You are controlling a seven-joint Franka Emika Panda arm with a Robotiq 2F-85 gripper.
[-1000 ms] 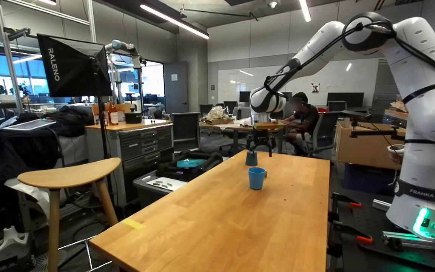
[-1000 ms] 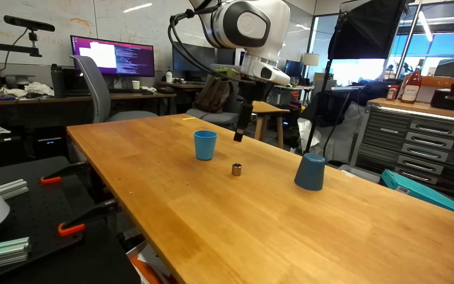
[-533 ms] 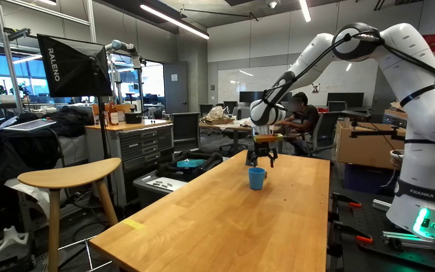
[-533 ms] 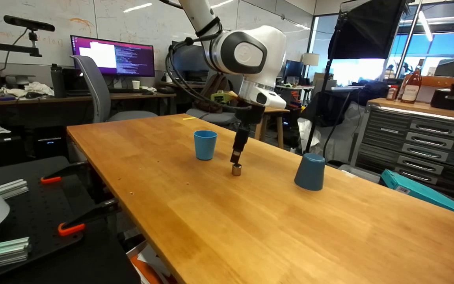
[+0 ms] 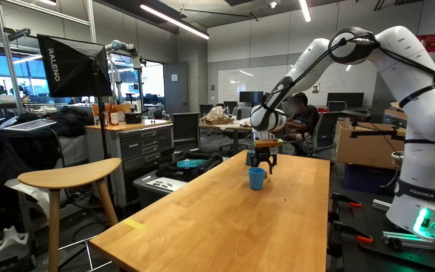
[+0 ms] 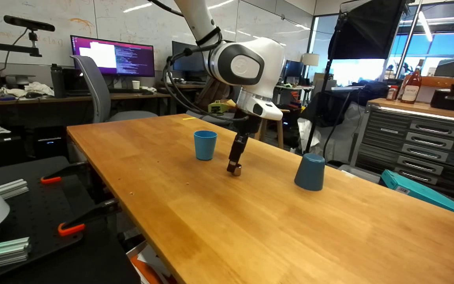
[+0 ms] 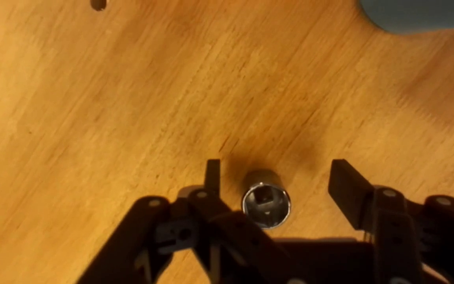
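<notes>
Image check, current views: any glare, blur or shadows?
Wrist view: gripper fingers dark and slightly soft, a diffuse shadow on the table beside the metal cylinder. In an exterior view: glare streaks on the whiteboard, seated person's face blurred. In an exterior view: window washed out in its lower part.

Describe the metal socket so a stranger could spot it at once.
On the long wooden table stand an upright cup and an upturned cup, both blue. Go to the open gripper: the socket stands between its jaws. It is a short metal cylinder with an open top, set apart from the cups by its shine and much smaller size.
</notes>
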